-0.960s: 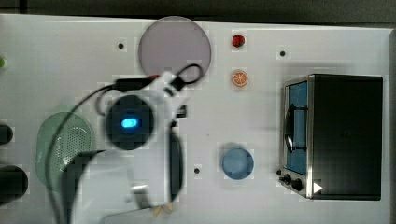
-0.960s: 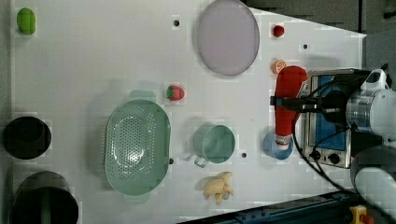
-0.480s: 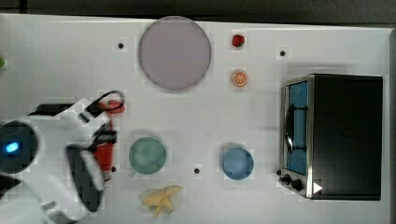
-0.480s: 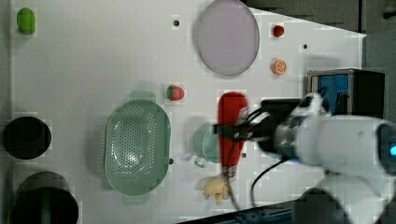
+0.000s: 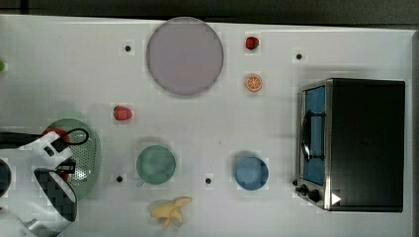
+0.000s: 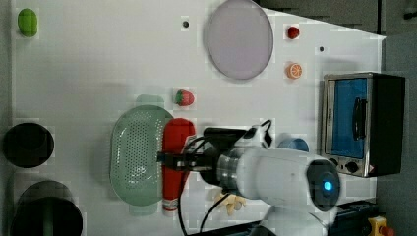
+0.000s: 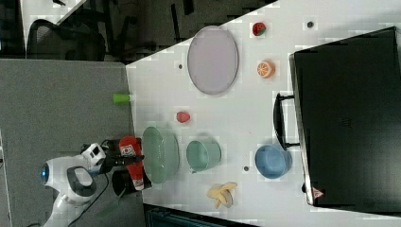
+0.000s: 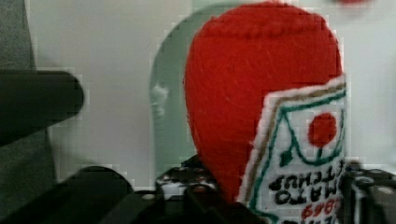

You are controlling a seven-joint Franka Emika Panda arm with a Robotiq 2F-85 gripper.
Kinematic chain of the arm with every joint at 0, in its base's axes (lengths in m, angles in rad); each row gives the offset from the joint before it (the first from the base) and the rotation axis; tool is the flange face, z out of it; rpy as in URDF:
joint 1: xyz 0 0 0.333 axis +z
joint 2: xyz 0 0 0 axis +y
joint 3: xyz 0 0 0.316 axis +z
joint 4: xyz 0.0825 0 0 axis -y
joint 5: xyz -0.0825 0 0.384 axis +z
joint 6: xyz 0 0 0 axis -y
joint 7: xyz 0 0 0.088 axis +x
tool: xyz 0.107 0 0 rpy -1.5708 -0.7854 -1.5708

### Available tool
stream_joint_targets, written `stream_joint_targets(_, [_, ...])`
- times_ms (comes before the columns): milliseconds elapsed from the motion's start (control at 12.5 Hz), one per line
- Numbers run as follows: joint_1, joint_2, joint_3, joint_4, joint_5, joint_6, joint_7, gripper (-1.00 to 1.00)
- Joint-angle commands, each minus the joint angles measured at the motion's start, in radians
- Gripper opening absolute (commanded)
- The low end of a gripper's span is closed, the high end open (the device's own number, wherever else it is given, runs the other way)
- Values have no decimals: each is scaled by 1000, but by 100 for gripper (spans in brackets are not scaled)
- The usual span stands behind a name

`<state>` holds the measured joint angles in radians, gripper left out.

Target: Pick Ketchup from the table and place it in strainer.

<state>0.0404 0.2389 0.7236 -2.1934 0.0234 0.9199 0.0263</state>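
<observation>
The gripper [image 6: 169,161] pinches the ketchup [image 6: 174,162] around its middle, black fingers on either side of the red bottle. We see it in the left view's lower centre, the bottle lying lengthwise with its white cap toward the frame's bottom edge, raised over the strainer's [image 6: 134,160] right rim. In the right view the ketchup [image 7: 131,161] hangs in the lower left, just left of the strainer [image 7: 160,154], past the table's [image 7: 236,113] left edge as that camera sees it. In the wrist view the red body and its stitched label [image 8: 299,154] loom close, the strainer's pale green rim [image 8: 163,102] behind.

Around the strainer in the left view: a strawberry [image 6: 184,97] just above its upper right, a lilac plate [image 6: 239,38] at top centre, a second red piece [image 6: 293,32] and an orange slice [image 6: 294,71] at upper right, a toaster oven [image 6: 361,123] at the right edge, a blue bowl [image 6: 293,144] peeking from behind the arm. In the top view a green cup [image 5: 155,164] sits right of the strainer [image 5: 86,163], a banana [image 5: 170,211] below it.

Two dark round objects [image 6: 28,144] stand at the left view's left edge, near the strainer's far side. The table between strainer, plate and a small green item [image 6: 27,21] at upper left lies bare. The strainer sits close to the table's lower edge.
</observation>
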Motion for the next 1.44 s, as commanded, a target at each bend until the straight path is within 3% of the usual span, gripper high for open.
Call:
stream_joint_targets(80, [0, 88, -16, 14, -41, 77, 118, 53])
stream_joint_targets(240, [4, 154, -23, 16, -76, 119, 122, 97])
stream_joint_targets(320, [4, 169, -23, 17, -76, 148, 130, 100])
stream_joint_targets(640, [-34, 61, -28, 19, -75, 76, 208, 100])
stream_joint_targets(960, [-151, -204, -51, 81, -69, -304, 191, 100])
stream_joint_targets(1200, [-222, -341, -153, 180, -37, -589, 120, 100])
stream_joint_targets(1440, [-253, -424, -320, 265, -30, -702, 91, 100])
